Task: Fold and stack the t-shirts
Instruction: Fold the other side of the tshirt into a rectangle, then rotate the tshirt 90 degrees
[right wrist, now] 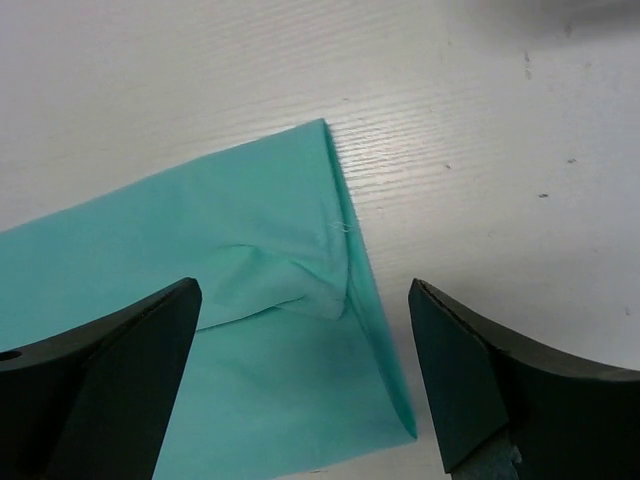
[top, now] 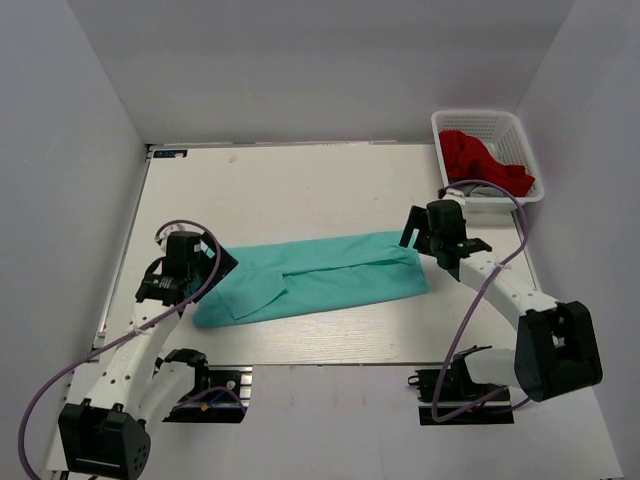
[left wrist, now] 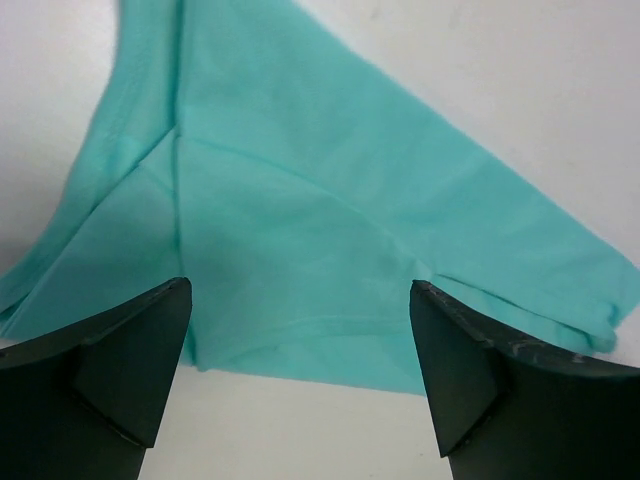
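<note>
Teal t-shirt (top: pixel 310 278) lies folded into a long band across the middle of the table (top: pixel 300 190). Only my overhead view shows the white basket (top: pixel 476 114) at the far right corner, with a red garment (top: pixel 478 160) inside. The wrist views show the folded edges up close. The left tool (left wrist: pixel 300 335) and right tool (right wrist: pixel 302 300) each stand wide open over one end of the shirt, holding nothing.

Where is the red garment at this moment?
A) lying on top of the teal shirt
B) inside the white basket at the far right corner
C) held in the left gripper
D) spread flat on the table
B: the red garment lies bunched inside the white basket, apart from the teal shirt, which lies on the table.
</note>
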You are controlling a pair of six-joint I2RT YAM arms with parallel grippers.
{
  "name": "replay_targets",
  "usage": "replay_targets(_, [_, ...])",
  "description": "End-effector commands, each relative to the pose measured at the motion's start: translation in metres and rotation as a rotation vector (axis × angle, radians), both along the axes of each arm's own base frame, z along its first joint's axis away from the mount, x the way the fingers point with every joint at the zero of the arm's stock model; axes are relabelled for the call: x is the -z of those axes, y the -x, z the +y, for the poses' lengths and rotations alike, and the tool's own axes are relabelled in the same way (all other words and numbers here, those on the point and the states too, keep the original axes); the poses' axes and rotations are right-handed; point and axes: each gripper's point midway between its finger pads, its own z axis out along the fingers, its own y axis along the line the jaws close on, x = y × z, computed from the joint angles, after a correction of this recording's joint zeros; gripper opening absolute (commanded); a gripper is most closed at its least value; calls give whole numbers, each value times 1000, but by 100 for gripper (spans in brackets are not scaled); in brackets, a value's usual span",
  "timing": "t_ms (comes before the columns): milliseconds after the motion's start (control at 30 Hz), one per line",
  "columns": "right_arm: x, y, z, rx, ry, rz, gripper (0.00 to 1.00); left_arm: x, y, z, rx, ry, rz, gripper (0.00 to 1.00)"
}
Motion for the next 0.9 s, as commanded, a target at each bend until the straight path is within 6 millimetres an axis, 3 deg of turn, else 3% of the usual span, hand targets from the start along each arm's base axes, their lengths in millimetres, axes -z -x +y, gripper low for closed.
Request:
replay_targets(0, [-24,-4,19,-104,-54,-53,90,-23,-25,-19,108,36,-86,100])
replay_targets(100, [-31,-6,43,-227,-124,-94,90,-23,-40,-35,181,80,-100,100])
replay_targets(133, [-31,-6,49,-251,-140,-98,90,-13,-40,-37,195,80,-77,100])
replay_targets(167, [-43,-13,62,-305,-186,-154,90,4,-40,-37,193,77,-25,100])
replay_targets(200, [-35,-12,70,-345,-204,-131,90,9,-45,-37,193,76,-19,100])
replay_targets(233, [-39,-17,78,-373,-231,-145,90,19,-43,-37,192,74,12,100])
replay_targets(333, [-22,-24,95,-408,-272,-75,90,54,-43,-34,179,57,116,100])
replay_targets(367, [-9,-25,96,-401,-275,-35,90,57,-48,-35,179,57,123,100])
replay_targets(400, [7,-24,97,-396,-276,5,90,76,-45,-35,177,53,185,100])
replay_targets(433, [10,-26,98,-392,-278,16,90,75,-55,-34,148,52,187,100])
replay_targets(500, [37,-23,94,-364,-257,92,90,87,-63,-26,94,16,215,100])
replay_targets(567, [52,-18,92,-350,-229,150,90,105,-73,-29,84,61,280,100])
replay_targets(600, [60,-12,90,-345,-218,175,90,100,-93,-29,79,53,267,100])
replay_targets(633, [70,0,92,-356,-210,204,90,118,-99,-26,64,29,316,100])
replay_targets(667, [74,7,92,-359,-210,223,90,124,-107,-29,68,16,335,100])
replay_targets(700, [82,21,90,-354,-213,260,90,113,-139,-34,70,20,294,100])
replay_targets(733, [86,42,100,-401,-228,292,90,117,-151,-35,69,19,303,100])
replay_targets(767, [88,52,103,-420,-235,306,90,145,-159,-36,79,5,368,100])
replay_targets(800, [93,73,101,-432,-234,357,90,124,-208,-48,105,5,276,100])
replay_targets(867, [92,105,117,-532,-233,395,90,128,-248,-60,151,20,266,100])
